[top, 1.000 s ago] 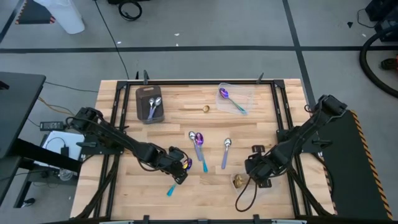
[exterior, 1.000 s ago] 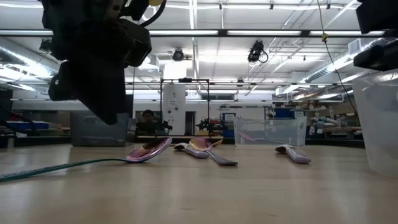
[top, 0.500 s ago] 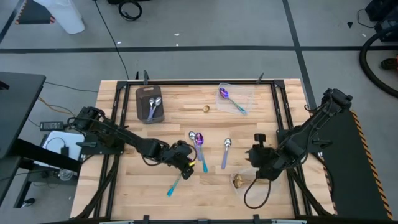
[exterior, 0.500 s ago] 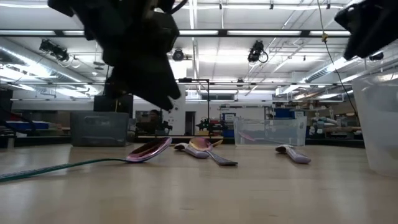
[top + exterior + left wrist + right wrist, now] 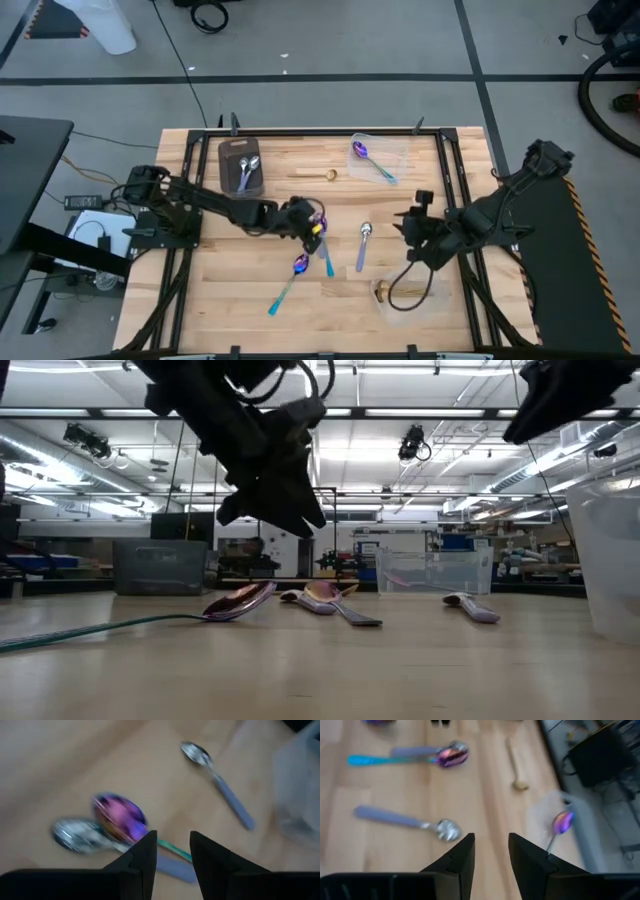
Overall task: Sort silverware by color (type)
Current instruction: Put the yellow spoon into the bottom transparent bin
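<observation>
Above a purple spoon (image 5: 320, 222), left end effector (image 5: 312, 224) hovers, empty.

Left gripper (image 5: 312, 226), right gripper (image 5: 408, 222): both parted

No words, labels, brand marks or numbers can be read anywhere in these views. The spoons, the worktop (image 5: 240, 300) and the dark arms carry no legible marking. In the low view, the signs and equipment in the room beyond the worktop are too small and dim to make out.
</observation>
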Available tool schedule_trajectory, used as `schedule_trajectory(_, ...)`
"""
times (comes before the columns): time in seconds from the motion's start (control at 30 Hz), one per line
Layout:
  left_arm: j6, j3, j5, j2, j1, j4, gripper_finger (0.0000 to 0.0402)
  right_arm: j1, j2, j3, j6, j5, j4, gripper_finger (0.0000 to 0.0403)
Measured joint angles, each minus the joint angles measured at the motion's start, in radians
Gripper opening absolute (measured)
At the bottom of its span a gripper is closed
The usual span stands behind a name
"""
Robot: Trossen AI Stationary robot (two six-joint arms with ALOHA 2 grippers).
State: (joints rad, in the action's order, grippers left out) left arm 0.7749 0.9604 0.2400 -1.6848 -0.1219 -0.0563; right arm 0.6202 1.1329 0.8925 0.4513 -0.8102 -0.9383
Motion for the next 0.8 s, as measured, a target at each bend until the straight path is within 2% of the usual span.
schedule_trajectory(0.1, -0.093, 0.000, 0.003, 0.000, 0.049, 0.002, 0.0123, -0.055, -0.031, 0.000, -0.100, -0.007, 0.096, 0.0129)
schedule_trajectory(0.3, -0.344, 0.000, 0.004, 0.000, 0.122, 0.006, 0.0123, -0.169, -0.091, 0.000, -0.322, 0.107, 0.311, 0.0129)
schedule_trajectory(0.4, -0.513, 0.000, 0.004, 0.000, 0.132, 0.008, 0.0123, -0.230, -0.118, 0.000, -0.399, 0.192, 0.401, 0.0129)
schedule_trajectory(0.5, -0.645, 0.000, 0.005, 0.000, 0.132, 0.010, 0.0123, -0.299, -0.139, 0.000, -0.461, 0.333, 0.498, 0.0129)
schedule_trajectory(0.63, -0.655, 0.000, 0.026, 0.001, 0.145, 0.045, 0.0123, -0.382, -0.142, 0.000, -0.489, 0.524, 0.605, 0.0129)
schedule_trajectory(0.8, -0.548, 0.000, 0.000, -0.007, 0.201, 0.058, 0.0123, -0.420, -0.083, 0.000, -0.474, 0.566, 0.625, 0.0129)
